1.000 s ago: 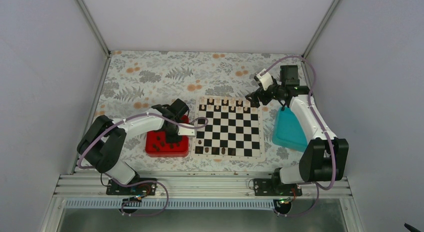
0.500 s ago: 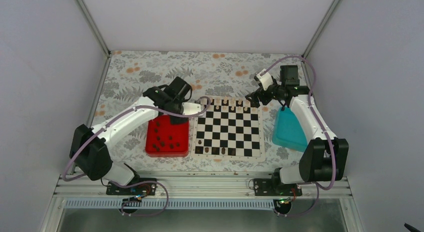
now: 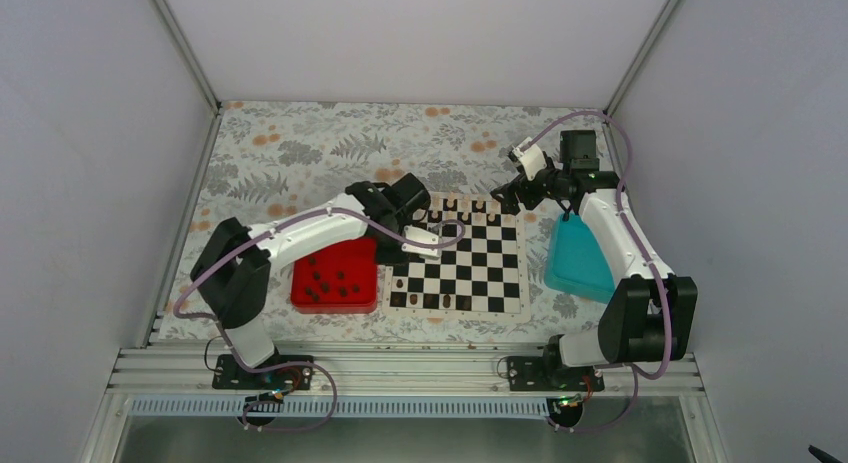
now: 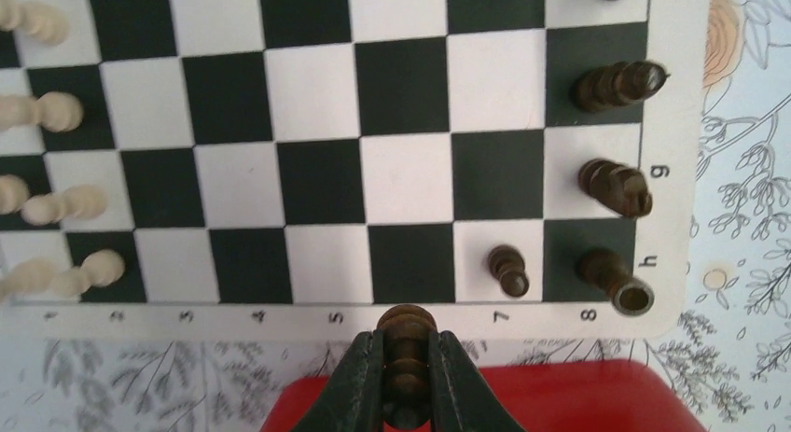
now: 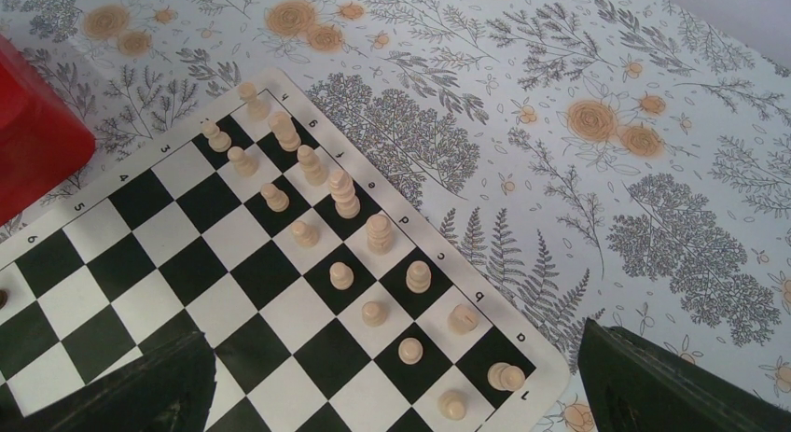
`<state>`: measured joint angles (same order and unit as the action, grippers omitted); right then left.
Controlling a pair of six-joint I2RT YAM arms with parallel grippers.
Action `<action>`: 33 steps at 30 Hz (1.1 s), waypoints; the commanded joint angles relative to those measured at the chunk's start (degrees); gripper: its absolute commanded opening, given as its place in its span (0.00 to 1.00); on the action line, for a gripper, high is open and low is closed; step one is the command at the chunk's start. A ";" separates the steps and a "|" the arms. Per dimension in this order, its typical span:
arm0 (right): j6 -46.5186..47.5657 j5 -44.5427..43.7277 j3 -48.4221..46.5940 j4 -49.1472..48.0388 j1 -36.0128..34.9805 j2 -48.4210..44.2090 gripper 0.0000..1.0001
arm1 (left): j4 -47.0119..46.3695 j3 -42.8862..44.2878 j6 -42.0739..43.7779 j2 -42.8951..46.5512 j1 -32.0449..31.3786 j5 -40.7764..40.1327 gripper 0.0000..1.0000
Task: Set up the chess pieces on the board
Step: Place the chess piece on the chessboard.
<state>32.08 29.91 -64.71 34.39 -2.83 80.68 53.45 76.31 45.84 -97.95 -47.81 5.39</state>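
One dark pawn (image 4: pixel 408 362) sits pinched in the left gripper (image 4: pixel 407 346) at the board's left edge. The board (image 4: pixel 317 180) lies just ahead, with dark chess pieces (image 4: pixel 616 185) ahead to its right. The right gripper (image 5: pixel 387 357) hangs spread wide, with pale pieces (image 5: pixel 341 275) ranked beneath it.

Smooth red plastic tray (image 3: pixel 368 263), matt board (image 3: pixel 480 258)

The board (image 3: pixel 480 265) lies between the left tray (image 3: pixel 335 305) and right tray (image 3: pixel 572 263).
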 commanded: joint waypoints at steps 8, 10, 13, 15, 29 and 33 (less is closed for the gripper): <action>0.39 0.42 0.28 -0.16 0.98 0.44 1.00 | -4.40 0.84 0.36 -6.51 -3.86 3.40 0.04; 0.37 0.41 0.28 -0.15 0.93 0.45 1.00 | -4.69 0.91 0.62 -7.57 -4.02 3.63 0.04; 0.51 0.49 0.29 -0.13 0.98 0.54 1.00 | -4.84 1.05 0.78 -8.69 -4.50 4.38 0.03; 0.55 0.50 0.28 -0.19 0.98 0.66 1.00 | -4.93 0.75 1.18 -9.17 -4.78 4.62 0.03; 0.73 0.58 0.28 0.04 1.07 0.82 1.00 | -5.02 0.61 1.79 -12.28 -5.41 4.90 0.04; 0.86 0.67 -0.01 0.29 1.06 1.26 1.00 | -4.74 0.57 1.79 -12.47 -5.54 4.98 0.04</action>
<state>32.10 29.76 -64.71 34.50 -2.42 81.10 48.60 76.34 46.94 -109.65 -52.86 8.99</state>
